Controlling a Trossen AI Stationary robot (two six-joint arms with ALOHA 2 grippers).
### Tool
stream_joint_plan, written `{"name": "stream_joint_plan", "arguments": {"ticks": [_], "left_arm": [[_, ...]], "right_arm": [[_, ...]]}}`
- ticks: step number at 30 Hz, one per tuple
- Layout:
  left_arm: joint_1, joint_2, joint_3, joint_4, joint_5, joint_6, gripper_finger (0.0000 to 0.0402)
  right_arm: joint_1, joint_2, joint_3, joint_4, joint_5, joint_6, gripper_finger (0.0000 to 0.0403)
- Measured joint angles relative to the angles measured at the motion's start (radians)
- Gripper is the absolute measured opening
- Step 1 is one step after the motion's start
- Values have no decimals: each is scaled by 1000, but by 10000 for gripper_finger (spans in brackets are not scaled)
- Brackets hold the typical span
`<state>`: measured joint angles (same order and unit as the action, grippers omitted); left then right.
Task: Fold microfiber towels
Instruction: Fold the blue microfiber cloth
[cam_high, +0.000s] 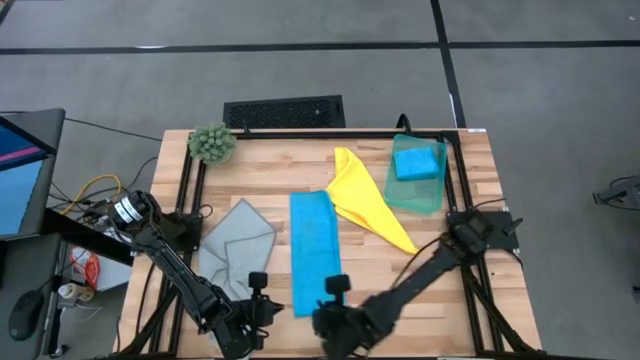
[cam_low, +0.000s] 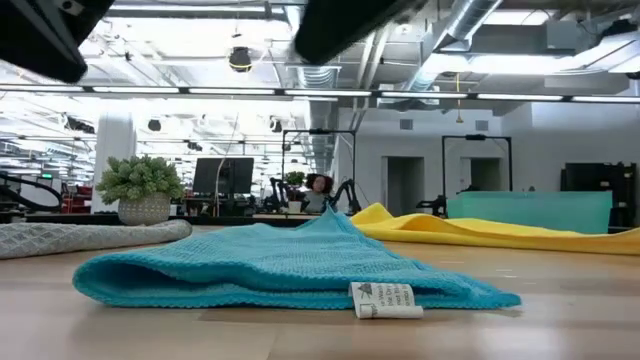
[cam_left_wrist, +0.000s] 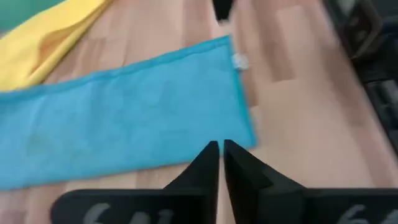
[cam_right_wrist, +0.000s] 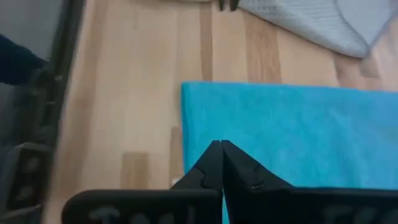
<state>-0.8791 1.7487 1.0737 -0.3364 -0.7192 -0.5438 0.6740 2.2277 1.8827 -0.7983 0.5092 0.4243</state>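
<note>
I have both arms pulled in at the near edge of the wooden table (cam_high: 500, 200), flanking the near end of the folded blue towel (cam_high: 313, 250). The left gripper (cam_left_wrist: 221, 155) sits just off that end with its fingers pressed together, holding nothing. The right gripper (cam_right_wrist: 221, 155) hovers over the same towel's edge, fingers likewise together and empty. That towel lies as a long strip at the table's middle, its white tag (cam_low: 383, 299) at the near end. The yellow towel (cam_high: 365, 200) lies loosely bunched just beside it. A teal plastic bin sits at the far right corner with a second, small folded blue towel (cam_high: 418, 162) in it. The pale grey towel (cam_high: 238, 245) lies crumpled on the left, near the potted plant (cam_high: 212, 143)
</note>
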Motion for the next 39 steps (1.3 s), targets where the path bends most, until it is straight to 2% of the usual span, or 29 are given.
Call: {"name": "stream_joint_plan", "arguments": {"ticks": [4,7,11,14,17,20,25,32,39], "left_arm": [[8,18,-5,136,37,135,64],[13,22,-34,218,71,204,103],[25,36,-67,285,79,225,150],[31,57,-87,361,76,249,173],[31,100,-94,404,87,275,181],[31,155,-90,427,86,328,182],[41,238,-88,466,79,386,183],[55,249,-87,455,39,364,183],[69,248,-86,448,66,349,183]], "right_arm": [[82,-75,-139,-2,76,132,33],[140,-134,-306,101,121,234,50],[183,-220,-564,473,181,230,78],[181,-232,-725,752,175,111,98],[166,-209,-812,1004,145,-28,113],[142,-184,-838,1094,129,-92,124],[104,-164,-839,1121,90,-185,144],[79,-159,-846,1098,61,-223,165],[63,-159,-888,1103,10,-211,168]]}}
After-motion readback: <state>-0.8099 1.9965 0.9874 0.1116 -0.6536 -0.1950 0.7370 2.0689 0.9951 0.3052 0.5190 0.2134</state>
